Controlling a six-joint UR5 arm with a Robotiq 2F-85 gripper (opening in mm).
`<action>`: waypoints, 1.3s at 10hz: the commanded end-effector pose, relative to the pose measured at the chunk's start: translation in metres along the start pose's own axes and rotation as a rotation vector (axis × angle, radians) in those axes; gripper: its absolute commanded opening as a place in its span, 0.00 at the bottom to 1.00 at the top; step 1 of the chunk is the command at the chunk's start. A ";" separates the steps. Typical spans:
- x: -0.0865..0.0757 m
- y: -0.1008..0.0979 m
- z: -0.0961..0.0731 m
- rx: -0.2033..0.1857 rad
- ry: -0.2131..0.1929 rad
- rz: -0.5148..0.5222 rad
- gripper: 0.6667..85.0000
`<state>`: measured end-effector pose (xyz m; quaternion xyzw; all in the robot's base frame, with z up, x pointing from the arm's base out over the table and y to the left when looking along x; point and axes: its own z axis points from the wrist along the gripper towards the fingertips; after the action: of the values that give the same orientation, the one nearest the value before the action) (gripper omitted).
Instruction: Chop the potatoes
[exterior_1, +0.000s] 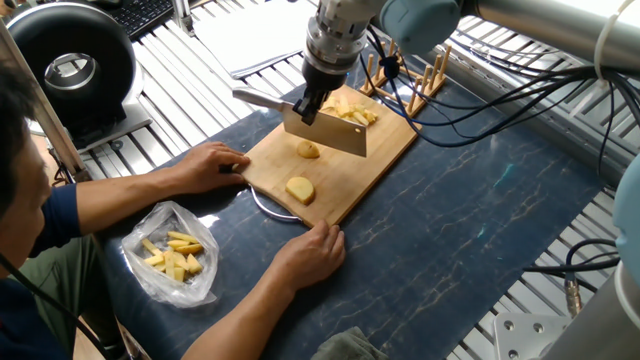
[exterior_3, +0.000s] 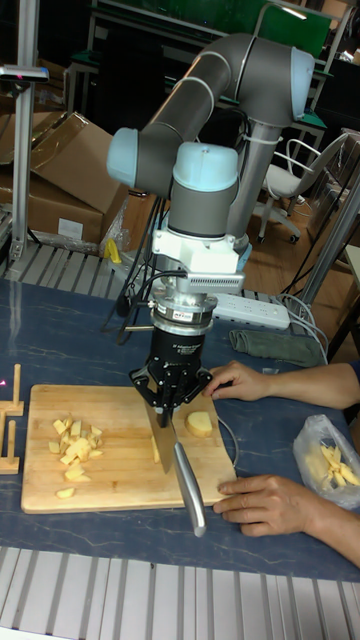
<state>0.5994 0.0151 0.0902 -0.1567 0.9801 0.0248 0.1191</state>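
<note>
- Pale yellow potatoes lie on the wooden cutting board, and you have three lots to reckon with: a small piece just under the blade, a larger rounded half on the person's side of the jaws, and a heap of already cut chunks on the far side, towards the wooden rack.
- Your gripper has its jaws closed on the knife; the blade hangs edge-down just above the board, with the steel handle sticking out to one side.
- Cut potato is firm but wet, so judge it slippery: a rounded piece may skid or roll from under the edge if you come down off-centre.
- The larger half looks to be resting on a flat side (hard to be sure from here), which would make it the steadier one to cut; the small piece under the blade is light and likely to shoot sideways.
- You do not take hold of the potato itself; your hold is on the knife, so keep the blade square to the board and press straight down through the middle of a piece.
- Two hands steady the board, one at its end and the other at its near edge, both well clear of the blade but close to the larger half; mind them.
- Ignore the plastic bag of sticks on the counter, well away from the jaws.
</note>
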 end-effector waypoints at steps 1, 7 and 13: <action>0.000 -0.001 -0.002 0.001 0.006 0.025 0.00; -0.001 0.001 -0.004 0.006 0.015 0.042 0.00; 0.001 0.004 -0.002 -0.002 0.017 0.057 0.00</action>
<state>0.5965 0.0161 0.0920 -0.1355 0.9847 0.0207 0.1078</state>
